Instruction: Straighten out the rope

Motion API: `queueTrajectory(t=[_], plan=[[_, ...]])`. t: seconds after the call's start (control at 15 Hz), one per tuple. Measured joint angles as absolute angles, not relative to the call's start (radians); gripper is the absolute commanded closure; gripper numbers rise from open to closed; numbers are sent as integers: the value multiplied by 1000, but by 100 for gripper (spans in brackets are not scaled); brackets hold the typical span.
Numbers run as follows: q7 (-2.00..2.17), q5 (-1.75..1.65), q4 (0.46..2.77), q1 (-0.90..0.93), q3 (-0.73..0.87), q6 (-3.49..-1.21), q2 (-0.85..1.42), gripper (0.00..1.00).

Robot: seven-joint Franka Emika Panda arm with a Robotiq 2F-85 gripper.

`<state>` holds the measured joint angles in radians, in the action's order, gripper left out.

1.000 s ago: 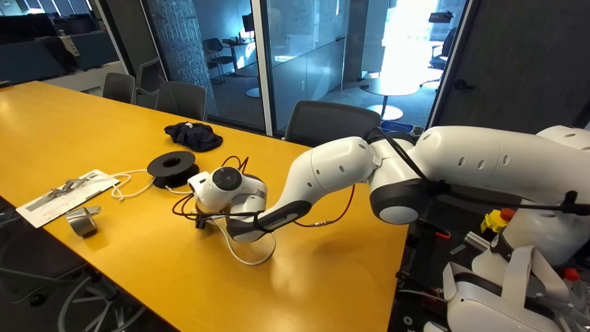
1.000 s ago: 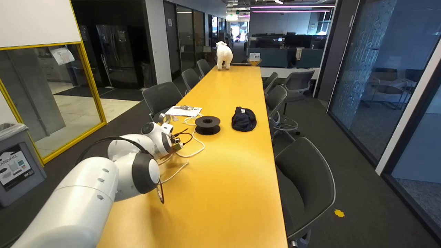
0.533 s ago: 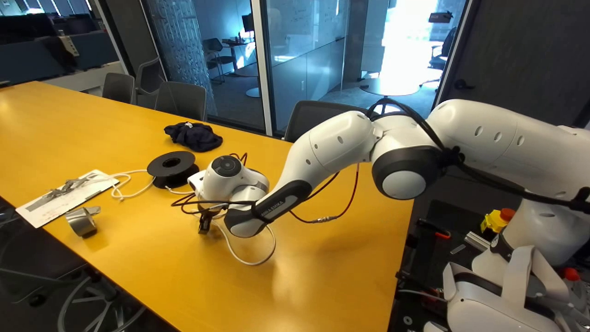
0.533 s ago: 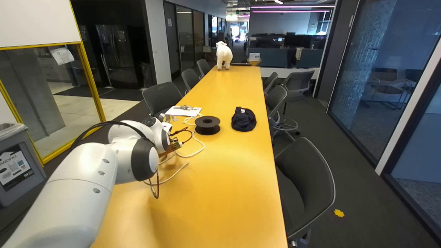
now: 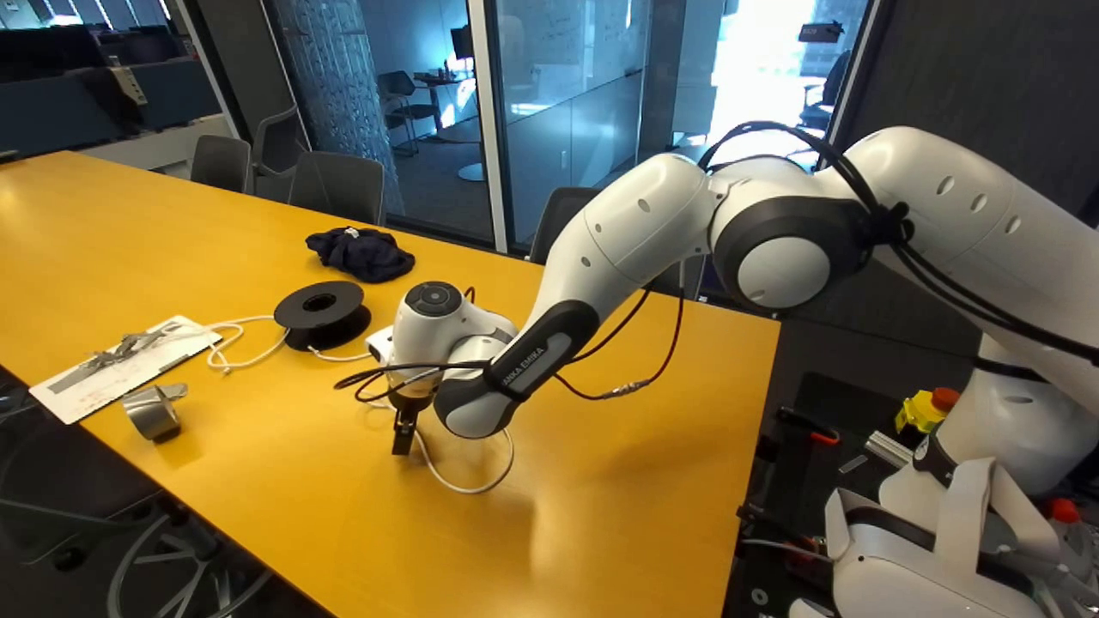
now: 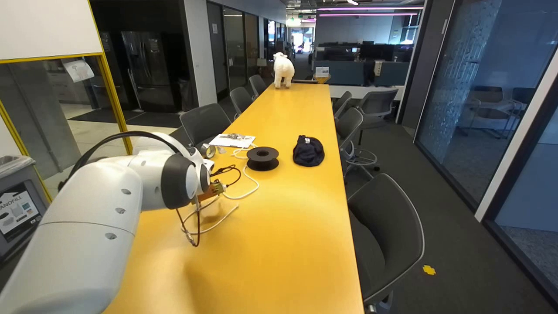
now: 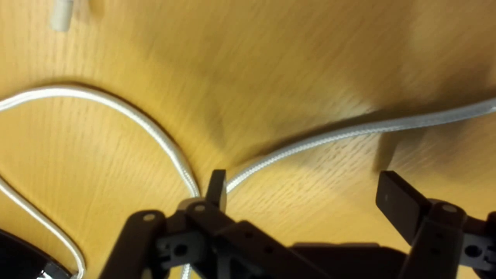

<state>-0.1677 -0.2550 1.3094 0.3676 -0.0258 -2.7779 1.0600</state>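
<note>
At the table point(image 5: 618, 481), a robot arm point(image 5: 635, 230) hangs above the rope point(image 7: 387, 125) lying there in loose curves, pincer point(image 7: 304, 178) spread wide w/ nothing gripped, apparently having just let go of the rope, next move prob to lift & move away

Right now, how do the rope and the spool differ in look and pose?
The rope is white, the spool black. The rope is thin, the spool squat and round with a centre hole. The rope lies in curves, the spool flat on one flange. Both are on the yellow table.
</note>
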Motion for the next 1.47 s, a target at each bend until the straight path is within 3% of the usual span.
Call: queueTrajectory(t=[0.33, 1.07, 1.47], plan=[[-183, -255, 1526, 311, -79, -2727, 872, 0], [-152, -238, 1926, 155, -47, -2263, 347, 0], [-174, -136, 2151, 31, -15, -2222, 63, 0]])
